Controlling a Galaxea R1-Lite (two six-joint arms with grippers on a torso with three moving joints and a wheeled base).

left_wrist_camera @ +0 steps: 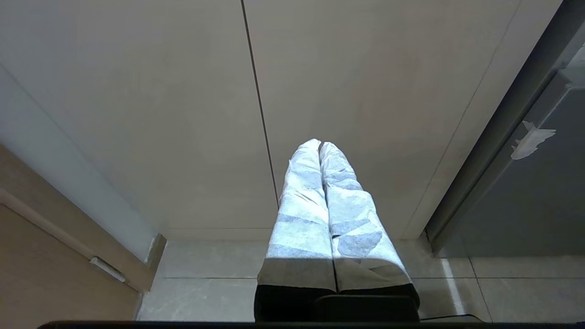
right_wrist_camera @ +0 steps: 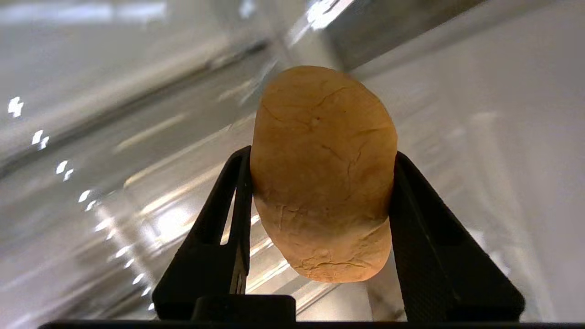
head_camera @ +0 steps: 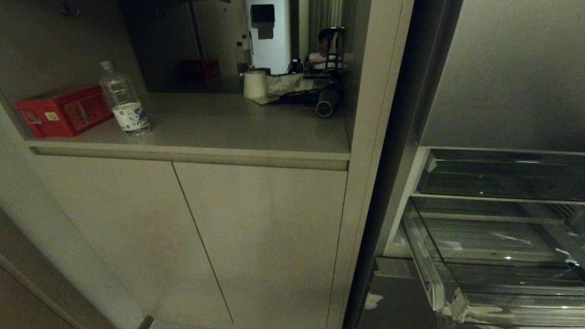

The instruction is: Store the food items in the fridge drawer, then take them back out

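One round orange-brown cracked food piece (right_wrist_camera: 323, 173) pinched across its middle by right gripper (right_wrist_camera: 320, 183) | looks light, firm, crumbly-skinned; hold gently | left gripper (left_wrist_camera: 320, 151) pressed together, empty.

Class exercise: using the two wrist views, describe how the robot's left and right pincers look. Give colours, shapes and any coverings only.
The left pincer has two long tapering fingers wrapped in pale, crinkled grey-white covering, rising from a black base. The right pincer is bare black: two flat fingers that widen toward a black base, one with a finely textured inner face. No markings show.
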